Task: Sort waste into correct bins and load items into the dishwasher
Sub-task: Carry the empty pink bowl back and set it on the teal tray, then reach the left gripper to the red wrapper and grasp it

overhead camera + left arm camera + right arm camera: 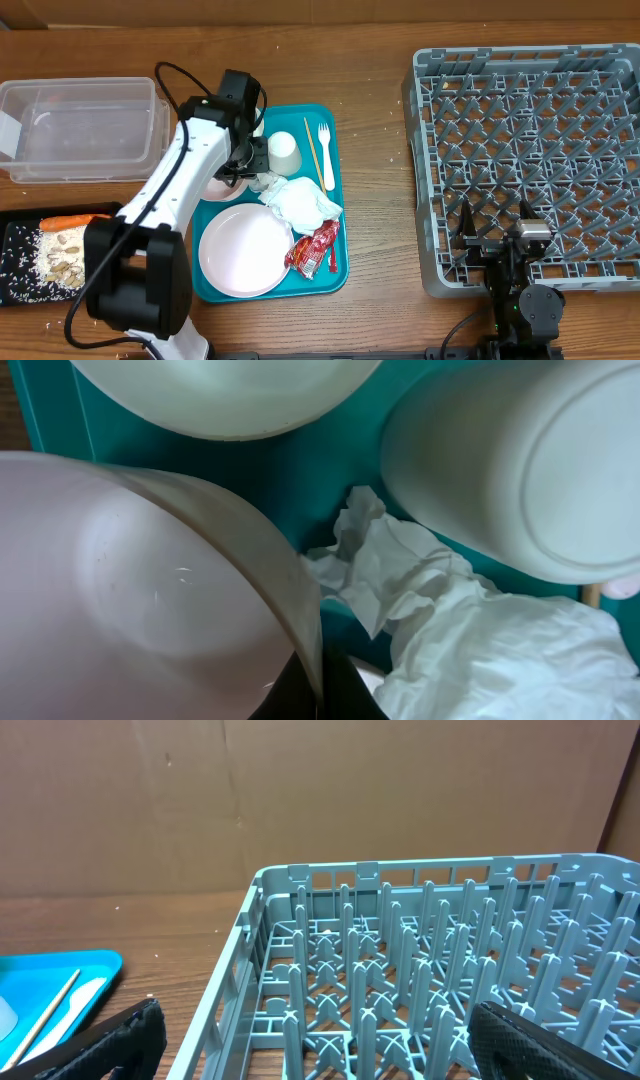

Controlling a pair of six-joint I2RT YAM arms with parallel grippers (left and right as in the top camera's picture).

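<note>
left gripper (245,165) clamped on the thin rim of the light, stiff, slippery pink bowl (150,580); right gripper (330,1045) jaws spread wide, empty

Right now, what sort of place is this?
Probably a lab mock-up of a canteen dish-return station: teal tray carrying a pink plate, grey dish rack, clear tub and black tray for waste.
</note>
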